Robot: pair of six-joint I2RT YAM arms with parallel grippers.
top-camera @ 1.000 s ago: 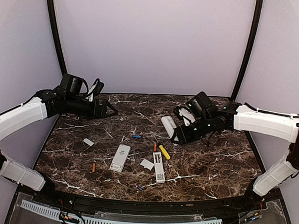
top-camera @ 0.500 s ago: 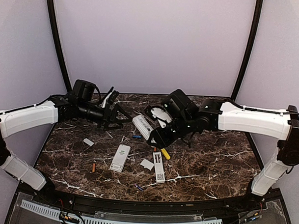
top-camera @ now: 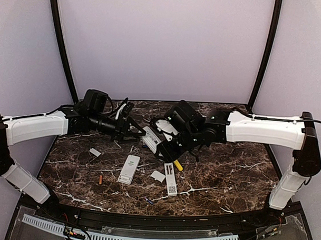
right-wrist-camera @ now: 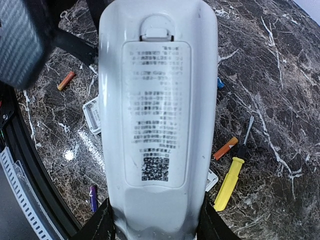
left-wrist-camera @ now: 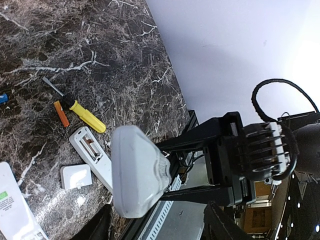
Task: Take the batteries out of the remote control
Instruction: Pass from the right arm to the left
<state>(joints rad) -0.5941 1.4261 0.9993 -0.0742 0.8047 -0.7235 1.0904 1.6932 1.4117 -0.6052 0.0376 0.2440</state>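
Observation:
My right gripper [top-camera: 167, 144] is shut on a white remote [top-camera: 151, 136] and holds it above the table's middle. In the right wrist view the remote [right-wrist-camera: 159, 115] shows its back, with the battery cover shut, between my fingers [right-wrist-camera: 102, 222]. My left gripper [top-camera: 134, 128] is open, its fingers [left-wrist-camera: 100, 225] spread on both sides of the remote's far end [left-wrist-camera: 137, 175]. Loose batteries lie on the table: an orange one [top-camera: 100, 179], an orange one [right-wrist-camera: 225, 148] beside the screwdriver, a purple one [right-wrist-camera: 93, 198] and a blue one [right-wrist-camera: 220, 83].
A white remote [top-camera: 129, 169] and an opened remote [top-camera: 170, 179] lie on the marble table [top-camera: 227, 175]. White covers [top-camera: 157, 176] [top-camera: 95, 152] lie nearby. A yellow-handled screwdriver [top-camera: 177, 165] lies under the right arm.
Both arms have moved in toward the table's middle. The right gripper carried the remote to the left, and the left gripper came up to its far end.

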